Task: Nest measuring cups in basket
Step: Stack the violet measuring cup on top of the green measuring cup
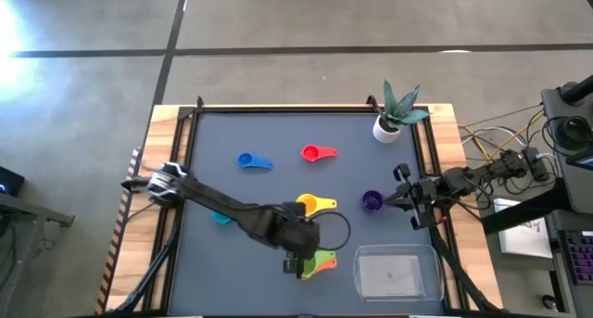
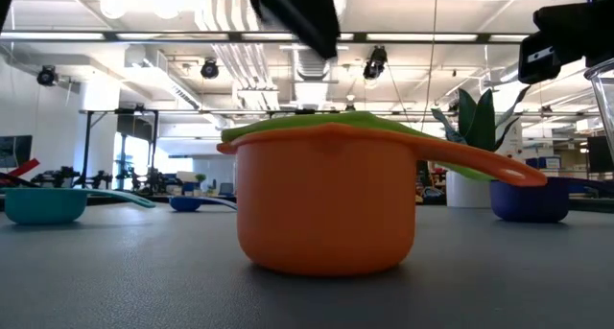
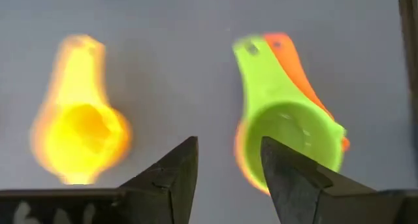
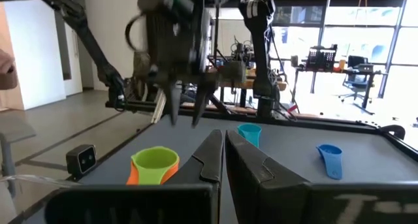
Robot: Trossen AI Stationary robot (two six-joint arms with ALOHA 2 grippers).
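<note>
A green measuring cup [image 3: 287, 129] sits nested inside an orange one [image 2: 326, 214], which stands on its base on the mat near the front. My left gripper [image 3: 228, 165] hangs open just above them, touching neither, as the right wrist view also shows [image 4: 184, 119]. The yellow cup [image 1: 315, 205], red cup [image 1: 317, 153], blue cup [image 1: 252, 160], purple cup [image 1: 372, 202] and teal cup [image 1: 220, 216] lie apart on the mat. The clear basket [image 1: 397, 272] stands at the front right. My right gripper [image 4: 224, 160] waits shut at the right edge.
A white plant pot [image 1: 387, 125] stands at the far right corner. Raised dark rails [image 1: 278, 108] frame the mat. My left arm [image 1: 232, 207] crosses the mat from the left and covers part of the teal cup.
</note>
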